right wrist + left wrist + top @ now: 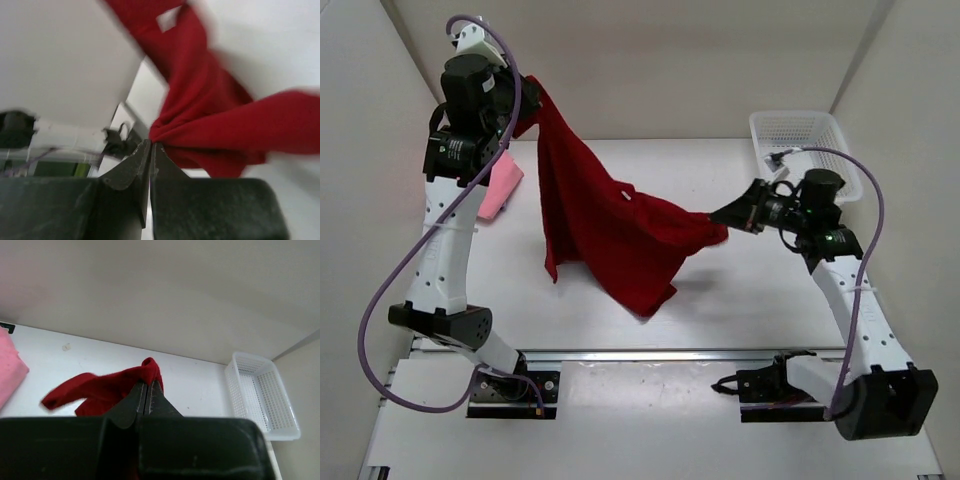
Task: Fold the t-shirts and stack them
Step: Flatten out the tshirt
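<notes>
Dark red t-shirt (pixel 610 235) between left pincer (pixel 148 383), right pincer (pixel 151 143)

The right jaws pinch a bunched fold of the dark red t-shirt (pixel 205 95); its blurred cloth fans up and rightward, a pale patch (pixel 167 20) showing near the top.
</notes>
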`<state>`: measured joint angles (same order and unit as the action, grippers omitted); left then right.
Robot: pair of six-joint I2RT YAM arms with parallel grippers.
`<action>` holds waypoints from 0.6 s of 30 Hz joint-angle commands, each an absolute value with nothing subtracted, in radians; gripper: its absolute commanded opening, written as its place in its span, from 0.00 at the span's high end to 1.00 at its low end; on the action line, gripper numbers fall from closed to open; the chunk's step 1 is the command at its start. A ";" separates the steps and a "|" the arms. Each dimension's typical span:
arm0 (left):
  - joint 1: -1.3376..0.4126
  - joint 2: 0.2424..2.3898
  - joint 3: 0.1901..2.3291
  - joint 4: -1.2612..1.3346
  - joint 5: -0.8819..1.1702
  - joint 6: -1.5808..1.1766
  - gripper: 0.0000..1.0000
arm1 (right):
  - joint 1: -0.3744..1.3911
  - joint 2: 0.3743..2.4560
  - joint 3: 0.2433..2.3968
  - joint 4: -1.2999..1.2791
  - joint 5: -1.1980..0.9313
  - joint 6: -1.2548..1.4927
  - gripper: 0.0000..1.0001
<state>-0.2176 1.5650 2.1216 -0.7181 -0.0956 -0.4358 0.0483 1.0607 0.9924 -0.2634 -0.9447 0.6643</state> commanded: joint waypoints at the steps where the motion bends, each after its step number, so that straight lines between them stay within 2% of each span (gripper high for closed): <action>1: -0.219 1.471 2.119 -0.635 -0.069 -0.452 1.00 | 0.261 0.947 1.185 -0.309 -0.872 0.568 1.00; 4: -0.204 1.465 2.114 -0.621 -0.047 -0.482 1.00 | 0.623 0.907 1.204 -0.353 -0.639 0.543 1.00; 9: -0.215 1.448 2.177 -0.614 -0.068 -0.480 1.00 | 1.039 0.959 1.305 -0.374 -0.341 0.507 1.00; 11: -0.209 1.434 2.175 -0.617 -0.075 -0.482 1.00 | 1.135 1.050 1.464 -0.445 -0.247 0.470 1.00; 14: -0.202 1.408 2.149 -0.612 -0.092 -0.473 1.00 | 1.152 1.140 1.604 -0.477 -0.257 0.446 1.00; 16: -0.202 1.394 2.138 -0.604 -0.086 -0.466 1.00 | 1.027 1.151 1.603 -0.453 -0.331 0.456 1.00; 18: -0.207 1.402 2.134 -0.597 -0.101 -0.466 1.00 | 0.854 1.102 1.460 -0.373 -0.455 0.507 1.00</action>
